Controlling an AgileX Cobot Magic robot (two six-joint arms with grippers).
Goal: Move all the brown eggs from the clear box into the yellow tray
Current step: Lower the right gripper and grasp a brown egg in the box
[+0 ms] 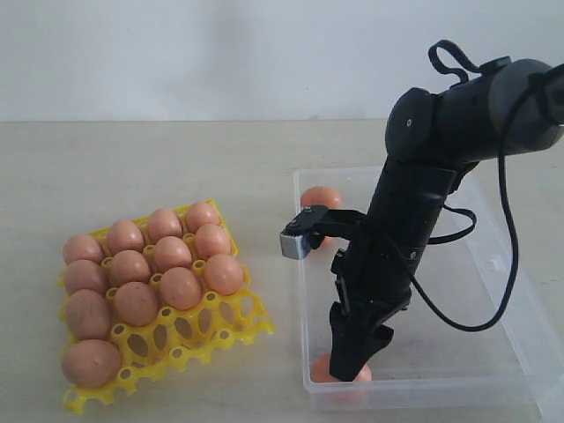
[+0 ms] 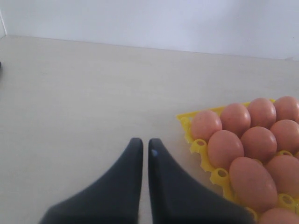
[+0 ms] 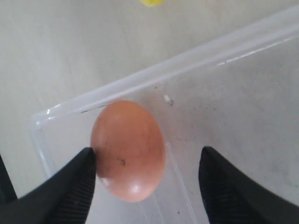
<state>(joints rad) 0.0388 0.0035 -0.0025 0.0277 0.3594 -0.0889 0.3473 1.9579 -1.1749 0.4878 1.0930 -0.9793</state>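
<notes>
The yellow tray (image 1: pixel 220 330) lies at the left with several brown eggs (image 1: pixel 172 254) in its cells. The clear box (image 1: pixel 520 291) is at the right. One brown egg (image 1: pixel 319 196) rests in its far left corner, and another (image 1: pixel 317 370) sits in the near left corner. My right gripper (image 1: pixel 352 366) reaches down into that near corner. In the right wrist view it (image 3: pixel 148 153) stands open around this egg (image 3: pixel 127 149); one finger (image 3: pixel 81 172) touches it, the other is apart. My left gripper (image 2: pixel 145 142) is shut and empty, beside the tray (image 2: pixel 201 148).
The box's low wall (image 3: pixel 187 70) runs close beside the corner egg. A black cable (image 1: pixel 507 247) loops from the right arm over the box. Bare tabletop (image 2: pixel 93 84) stretches beyond the left gripper. The tray's near cells (image 1: pixel 176 339) hold nothing but one egg at the left.
</notes>
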